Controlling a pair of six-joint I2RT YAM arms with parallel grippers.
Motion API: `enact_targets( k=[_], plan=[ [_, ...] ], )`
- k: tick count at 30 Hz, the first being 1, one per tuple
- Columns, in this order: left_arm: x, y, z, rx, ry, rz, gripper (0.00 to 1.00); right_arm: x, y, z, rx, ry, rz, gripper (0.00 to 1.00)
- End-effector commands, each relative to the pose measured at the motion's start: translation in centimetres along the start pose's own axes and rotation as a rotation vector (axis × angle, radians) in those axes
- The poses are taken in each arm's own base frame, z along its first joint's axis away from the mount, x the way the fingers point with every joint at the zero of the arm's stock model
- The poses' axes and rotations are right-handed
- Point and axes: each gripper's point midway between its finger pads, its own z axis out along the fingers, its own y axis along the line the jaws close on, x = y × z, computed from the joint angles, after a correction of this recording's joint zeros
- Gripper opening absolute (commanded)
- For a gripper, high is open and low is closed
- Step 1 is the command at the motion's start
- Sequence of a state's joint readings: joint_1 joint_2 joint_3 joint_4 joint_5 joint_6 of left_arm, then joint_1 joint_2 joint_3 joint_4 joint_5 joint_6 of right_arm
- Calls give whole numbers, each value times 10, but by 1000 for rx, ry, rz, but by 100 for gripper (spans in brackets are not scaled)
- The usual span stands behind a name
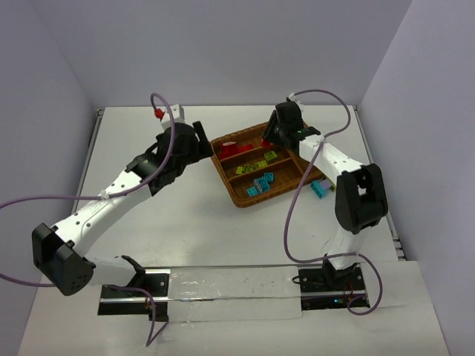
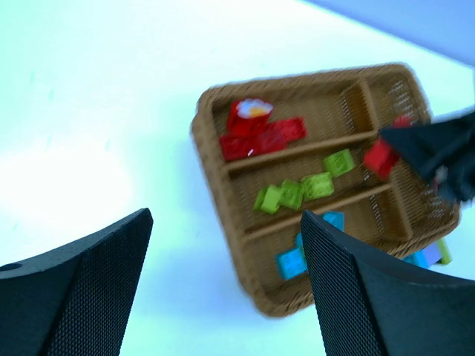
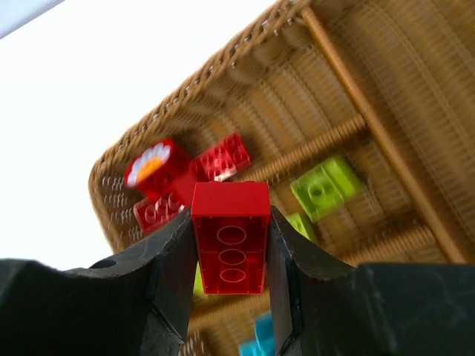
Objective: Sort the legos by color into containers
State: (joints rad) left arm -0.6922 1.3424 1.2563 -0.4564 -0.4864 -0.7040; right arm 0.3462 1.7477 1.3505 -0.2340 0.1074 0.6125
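Note:
The containers are slots of one brown wicker tray [image 1: 223, 175] [image 2: 208, 141] [image 3: 185, 89]. Red legos [image 1: 236, 148] [image 2: 263, 137] [image 3: 223, 157] lie in its far slot. Yellow-green ones [image 1: 256, 165] [image 2: 297, 191] [image 3: 326, 185] are in the middle slot and cyan ones [image 1: 260, 183] [image 2: 291, 261] in the near slot. My right gripper [image 1: 271, 137] [image 3: 231, 245] hangs over the tray's far right part, shut on a red brick [image 3: 230, 237] [image 2: 381, 158]. My left gripper [image 1: 202, 142] [image 2: 226, 222] stands open and holds nothing, above the table just left of the tray.
A few loose cyan and purple bricks [image 1: 320, 185] lie on the white table right of the tray, also seen as blue and green bits [image 2: 430, 256] past its corner. Grey walls close the table at the back and sides.

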Motion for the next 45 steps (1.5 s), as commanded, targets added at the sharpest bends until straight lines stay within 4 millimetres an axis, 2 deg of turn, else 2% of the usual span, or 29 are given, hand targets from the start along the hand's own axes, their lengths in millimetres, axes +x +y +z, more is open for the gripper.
enact_targets(
  k=[1,4,7,10,11,15,18,20,22,24,25,26,27,30,32,33,34,36,39,41,45],
  plan=[
    [22,22,-7,-50,28,-55,88,-37,28,19,-30,-100,9,28],
    [27,26,-11,-48,41,-71,88,-35,37,41,-33,-77,11,33],
    [33,29,-11,-57,59,-74,88,-33,42,55,-35,-64,10,39],
    [35,28,-13,-41,63,-78,88,-28,46,73,-24,-38,-3,67],
    [35,28,-13,-37,63,-78,88,-28,48,77,-16,-30,-11,73],
    [37,27,-11,-36,68,-68,88,-36,47,68,7,-45,-22,79],
    [36,29,-10,-48,64,-60,88,-53,48,41,4,-104,-28,80],
    [37,31,-9,-55,61,-51,88,-52,32,27,44,-127,-38,80],
    [36,33,-8,-63,55,-42,88,-58,19,-4,57,-173,-34,80],
    [37,33,-7,-64,56,-40,87,-75,5,-42,56,-238,1,80],
    [37,32,-6,-60,55,-39,87,-68,-10,-51,75,-233,11,80],
    [38,31,-5,-51,54,-38,87,-51,-35,-58,116,-208,25,79],
    [38,29,-4,-46,53,-36,87,-53,-46,-78,120,-234,49,79],
    [40,26,-1,-24,53,-23,87,-17,-111,-97,215,-188,123,79],
    [42,22,2,-11,58,-13,87,1,-135,-112,247,-179,154,79],
    [43,21,4,-10,62,-5,87,7,-148,-118,280,-172,167,79],
    [44,19,5,-5,68,-4,87,11,-151,-121,286,-172,169,80],
    [50,17,10,-7,92,7,87,22,-179,-135,382,-176,197,81],
    [53,14,12,5,104,12,87,45,-206,-137,431,-138,241,81],
    [54,13,12,10,103,15,87,51,-213,-135,426,-129,259,81],
    [49,12,11,9,94,17,87,67,-218,-125,419,-56,177,80]
  ],
)
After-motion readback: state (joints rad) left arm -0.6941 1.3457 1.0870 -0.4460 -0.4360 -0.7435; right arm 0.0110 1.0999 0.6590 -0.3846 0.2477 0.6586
